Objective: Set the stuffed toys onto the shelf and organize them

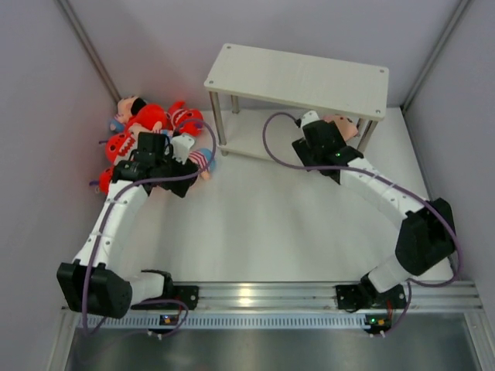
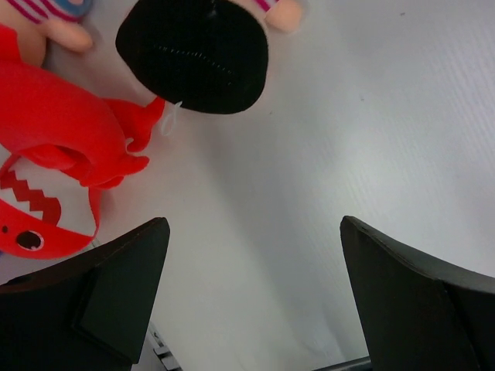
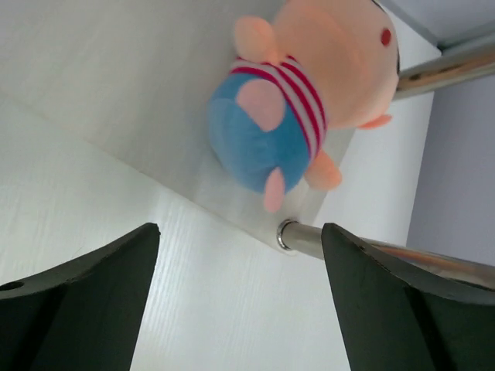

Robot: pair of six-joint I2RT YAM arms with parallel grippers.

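Note:
The off-white two-tier shelf (image 1: 298,77) stands at the back. A peach doll in a striped shirt and blue bottoms (image 3: 309,100) lies on its lower tier (image 3: 116,85) at the right end, beside a silver leg (image 3: 371,251); it also shows in the top view (image 1: 345,124). My right gripper (image 3: 240,232) is open and empty just in front of that doll (image 1: 329,130). Red sharks (image 1: 143,120) and dolls lie piled at the left. My left gripper (image 2: 255,232) is open and empty over bare table, near a red shark (image 2: 54,124) and a doll's black-haired head (image 2: 193,54).
The grey side walls close in left and right. A striped doll (image 1: 199,161) lies at the edge of the pile by my left gripper (image 1: 182,158). The shelf's top tier carries nothing. A metal rail (image 1: 263,294) runs along the near edge.

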